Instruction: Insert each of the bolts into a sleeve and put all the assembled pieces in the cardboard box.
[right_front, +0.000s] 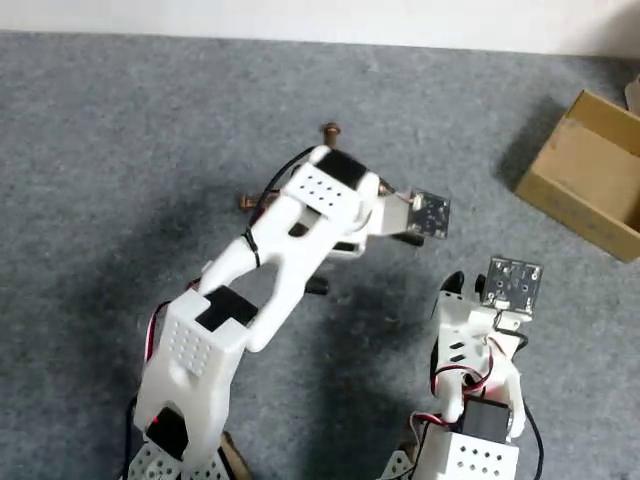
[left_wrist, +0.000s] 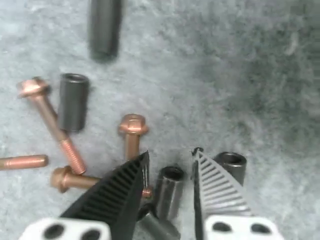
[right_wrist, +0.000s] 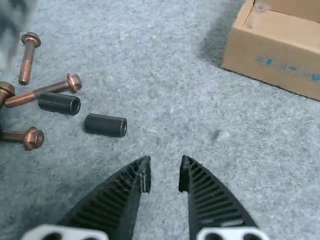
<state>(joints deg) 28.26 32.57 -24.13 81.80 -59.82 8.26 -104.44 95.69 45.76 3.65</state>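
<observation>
With jaws half-open and empty on the left arm (right_front: 300, 215), straddled a dark sleeve (left_wrist: 170, 192) among copper bolts (left_wrist: 132, 131) on the grey table (left_wrist: 240, 75), with those of the right arm (right_front: 470, 350) narrowly parted, empty, nearer the cardboard box (right_wrist: 272, 47). Judged the sleeve small, rigid, smooth metal, likely to roll or slip; best pinched across its round middle, bore left clear for a bolt.

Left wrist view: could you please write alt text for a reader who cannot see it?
The left gripper, jaws open, hangs over a dark sleeve on grey carpet, with copper bolts and more sleeves scattered nearby.
</observation>
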